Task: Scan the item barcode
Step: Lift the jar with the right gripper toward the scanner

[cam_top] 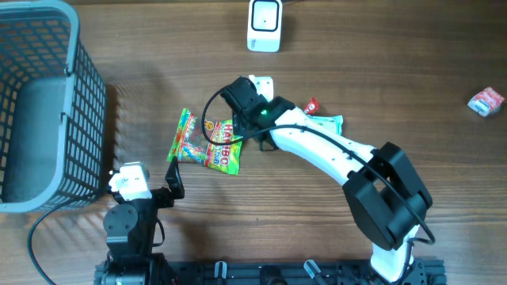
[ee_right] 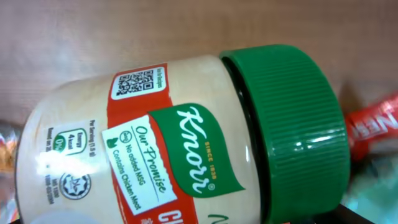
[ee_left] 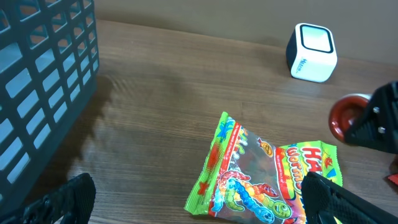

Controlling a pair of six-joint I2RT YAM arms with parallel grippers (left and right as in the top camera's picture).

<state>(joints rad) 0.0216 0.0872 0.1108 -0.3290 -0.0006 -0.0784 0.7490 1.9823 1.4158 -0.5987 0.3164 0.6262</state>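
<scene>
A Knorr jar [ee_right: 180, 143] with a green lid [ee_right: 286, 130] lies on its side and fills the right wrist view; a QR code shows on its label. My right gripper [cam_top: 247, 99] is down over the jar, which is hidden from overhead. Its fingers are hidden, and the jar sits right between them. The white scanner [cam_top: 264, 25] stands at the table's far middle, also the scanner [ee_left: 312, 52] in the left wrist view. My left gripper [ee_left: 196, 205] is open near the front, with nothing in it.
A Haribo gummy-worm bag [cam_top: 207, 142] lies flat just left of the right gripper, and the bag [ee_left: 261, 177] is just beyond the left fingers. A grey basket [cam_top: 47, 103] fills the left side. Red [cam_top: 311, 104] and teal [cam_top: 331, 121] packets lie under the right arm; another packet [cam_top: 486, 101] sits far right.
</scene>
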